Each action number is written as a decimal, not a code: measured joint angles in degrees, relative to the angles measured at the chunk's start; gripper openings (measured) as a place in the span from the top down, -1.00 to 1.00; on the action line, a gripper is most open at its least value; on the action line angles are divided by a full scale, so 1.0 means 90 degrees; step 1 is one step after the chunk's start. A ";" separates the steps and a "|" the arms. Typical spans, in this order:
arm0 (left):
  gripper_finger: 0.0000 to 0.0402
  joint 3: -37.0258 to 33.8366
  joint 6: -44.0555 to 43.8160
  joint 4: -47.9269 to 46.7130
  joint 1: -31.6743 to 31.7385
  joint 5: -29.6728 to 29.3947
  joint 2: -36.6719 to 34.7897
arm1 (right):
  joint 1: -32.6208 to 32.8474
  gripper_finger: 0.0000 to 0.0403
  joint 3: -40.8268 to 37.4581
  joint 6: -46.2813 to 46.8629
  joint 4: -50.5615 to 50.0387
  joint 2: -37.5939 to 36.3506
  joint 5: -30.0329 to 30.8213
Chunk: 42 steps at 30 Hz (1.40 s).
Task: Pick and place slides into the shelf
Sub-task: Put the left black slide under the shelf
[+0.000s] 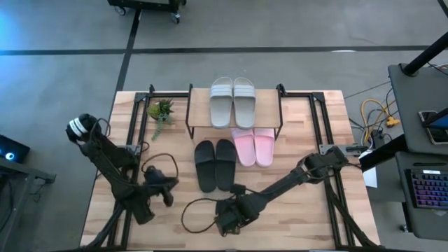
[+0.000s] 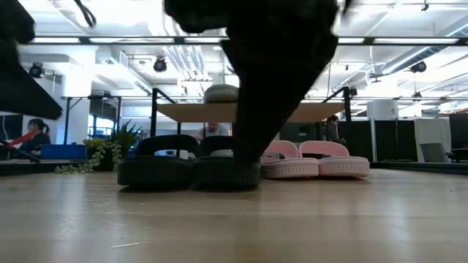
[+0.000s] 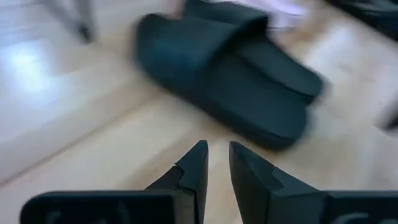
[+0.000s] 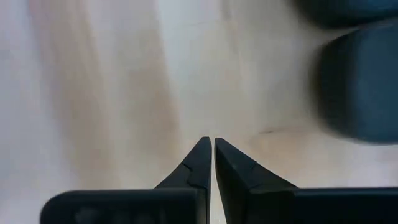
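The shelf (image 1: 269,119) stands at the table's far middle, and the two light grey slides (image 1: 233,101) lie side by side on its board. The pale pink pair (image 1: 253,145) lies on the table at the shelf's near side, its far ends under the board. To their left, the black pair (image 1: 215,164) rests flat on the table. My left gripper (image 1: 166,187) hovers left of the black pair, its fingers (image 3: 198,163) a narrow gap apart, with a black slide (image 3: 230,74) ahead of it. My right gripper (image 1: 227,218) is shut near the table's near edge, just short of the black pair's heels (image 4: 360,87).
A small green plant (image 1: 161,110) sits left of the shelf. A dark cable loops out from my right gripper above the table. In the low view a dark arm (image 2: 278,73) blocks the middle. Bare wood lies along the near edge.
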 joint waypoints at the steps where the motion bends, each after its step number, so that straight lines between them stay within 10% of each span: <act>1: 0.75 -0.0003 -0.0395 -0.0328 0.0044 0.0106 -0.0020 | -0.0050 0.94 -0.0002 0.0364 0.0073 0.0000 -0.0166; 8: 0.75 -0.0007 -0.1737 -0.1705 0.0170 0.0365 -0.0261 | -0.0470 0.94 -0.0015 0.3142 -0.0019 0.0000 0.0201; 21: 0.75 -0.0315 -0.1755 -0.2754 0.0191 0.1400 -0.1369 | -0.1147 0.94 -0.0027 0.3852 0.1471 0.0000 -0.1193; 42: 0.74 -0.0459 -0.1563 -0.2499 0.0189 0.1442 -0.1620 | -0.1239 0.94 -0.0744 0.4340 0.2059 0.0029 -0.0665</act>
